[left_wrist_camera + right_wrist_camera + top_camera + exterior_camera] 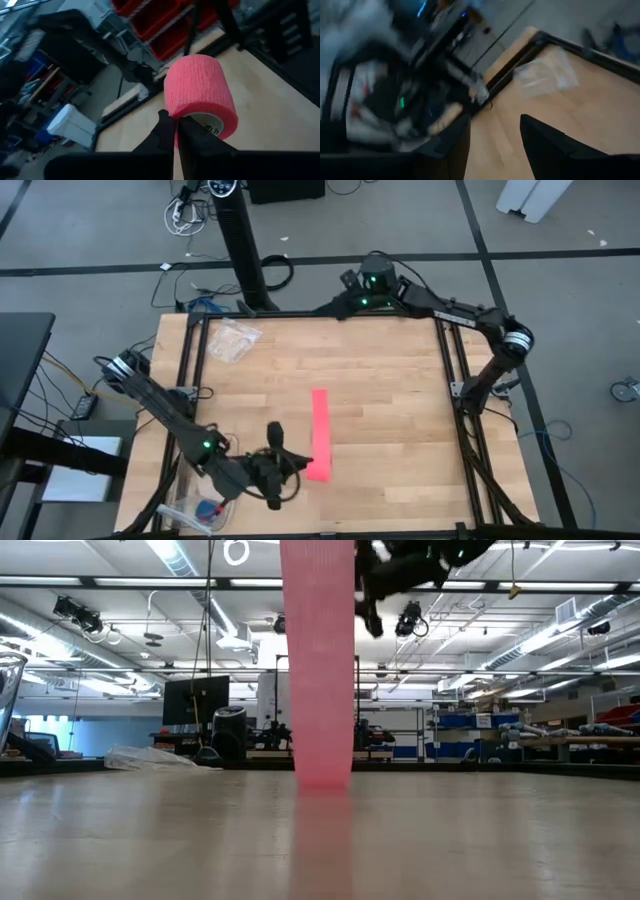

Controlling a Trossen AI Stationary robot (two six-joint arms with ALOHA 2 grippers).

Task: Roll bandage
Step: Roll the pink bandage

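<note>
The bright pink-red bandage (320,430) is partly rolled. Its flat band hangs over the middle of the wooden table (400,380), and its roll (200,95) is at the near end. In the low view the band (320,670) rises from the table up past the dark gripper (400,570). My left gripper (300,465) is near the table's front edge, shut on the roll. My right gripper (492,150) is open and empty at the table's far edge. My left gripper (175,137) pinches the roll's wall at its open end (175,117). One finger (162,130) is on the pink outer side. The other finger (200,140) is over the white core's mouth. The roll is held above the table, and the band runs from it down to the table.
A crumpled clear plastic bag (232,338) lies at the far left corner and also shows in the right wrist view (545,75). A clear container (205,510) with a small blue object stands at the near left. A black frame (450,370) borders the table.
</note>
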